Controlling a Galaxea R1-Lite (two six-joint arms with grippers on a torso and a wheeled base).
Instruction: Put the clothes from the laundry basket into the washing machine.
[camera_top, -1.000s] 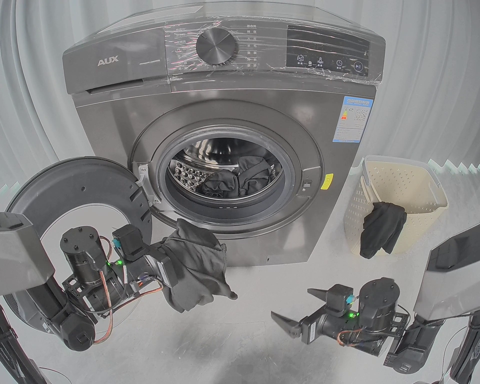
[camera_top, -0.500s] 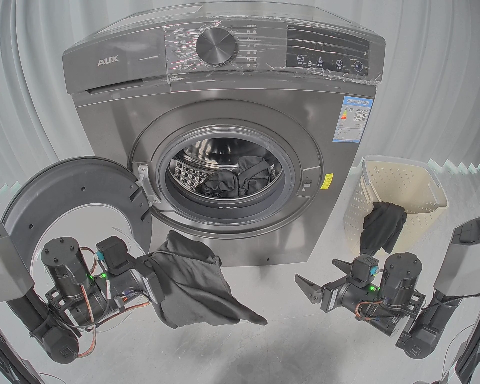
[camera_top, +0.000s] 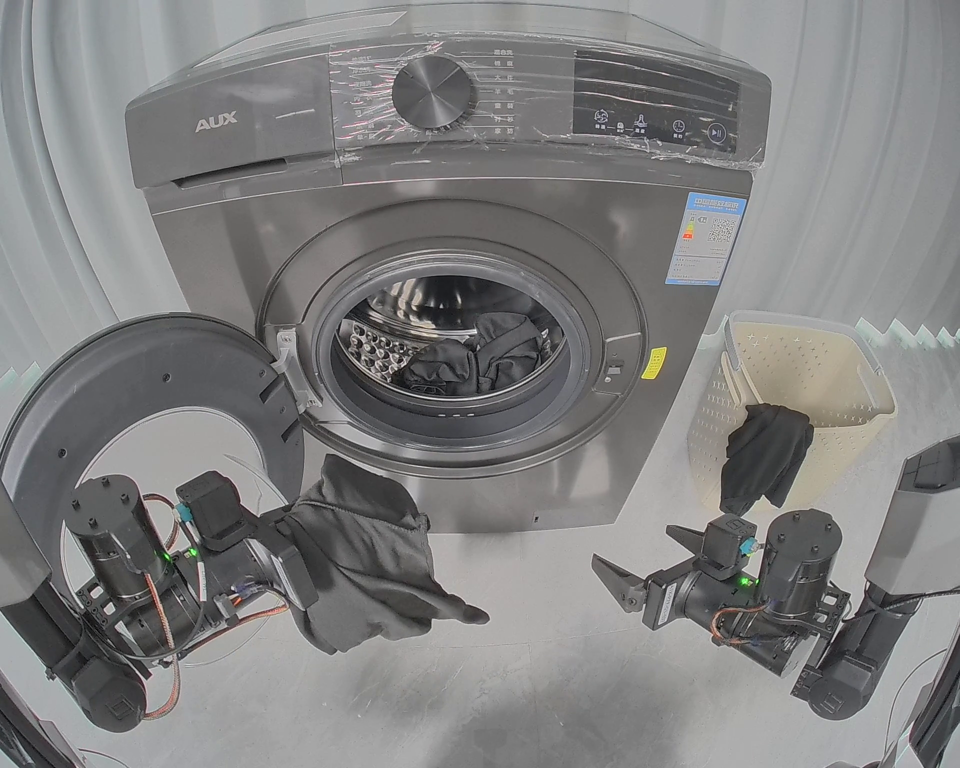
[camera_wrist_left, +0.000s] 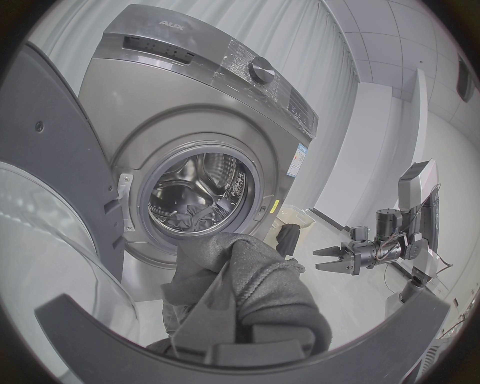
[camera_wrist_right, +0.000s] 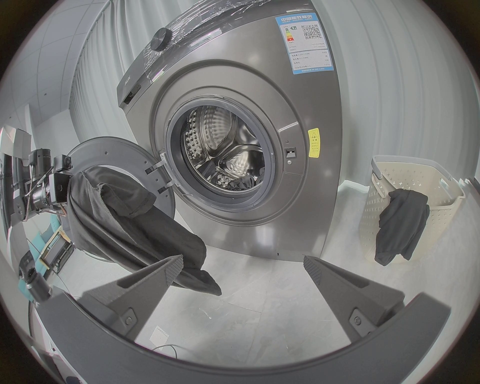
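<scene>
Your left gripper is clamped on a dark grey crumpled cloth garment, closed tight around a bunch of the fabric, which hides its tips. The garment hangs from the gripper in the air, low before the grey metal front-loading washing machine. It is below the lip of the drum opening and apart from it. One pointed tail of the cloth trails out toward your right side, above the pale grey floor.

The machine's round grey door with a glass centre stands swung fully open on the left side, just behind the left arm. Inside the perforated steel drum lie bunched black clothes, resting at the bottom.

Your right gripper has its two dark pointed fingers spread wide, with nothing between them. It hangs low over the floor, before the machine's right front corner, pointing toward the left arm and well apart from the held garment.

The cream perforated plastic laundry basket stands on the floor just beside the machine's right side. A black garment is draped over its front rim, most of it hanging down the outer wall. The right gripper is near this garment but not touching it.

A white pleated curtain hangs behind the machine
</scene>
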